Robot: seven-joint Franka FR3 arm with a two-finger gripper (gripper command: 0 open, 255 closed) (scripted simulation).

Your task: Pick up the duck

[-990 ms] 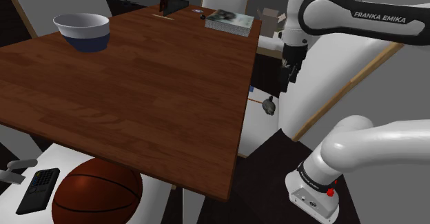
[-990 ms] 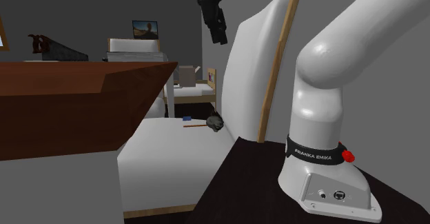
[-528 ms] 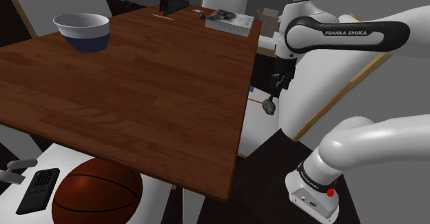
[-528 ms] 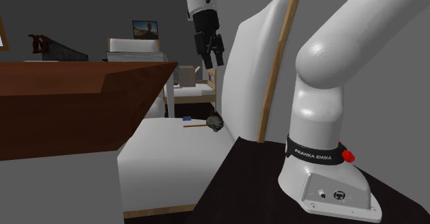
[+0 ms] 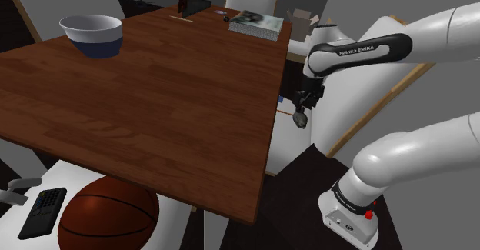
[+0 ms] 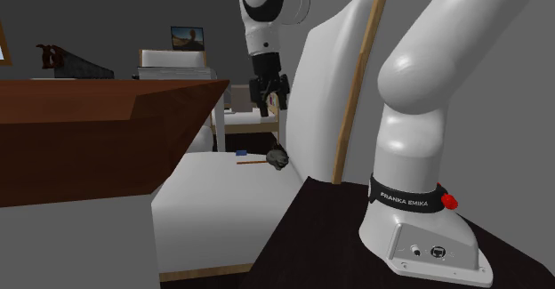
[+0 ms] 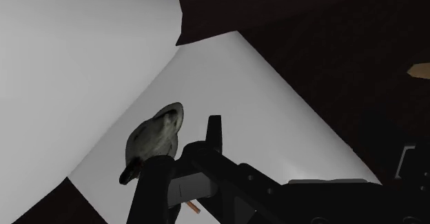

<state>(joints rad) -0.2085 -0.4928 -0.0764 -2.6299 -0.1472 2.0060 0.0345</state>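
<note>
Grey duck below parted jaws; shoulder view adds bowl, basketball.

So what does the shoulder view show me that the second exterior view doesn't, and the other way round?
Shoulder view, not the other: a white and blue bowl on the table top, a basketball and a black remote lower down. Second exterior view, not the shoulder one: a small framed picture at the back. Both: the grey duck on the white seat, the tool above it, the wooden table, the arm's base.
</note>
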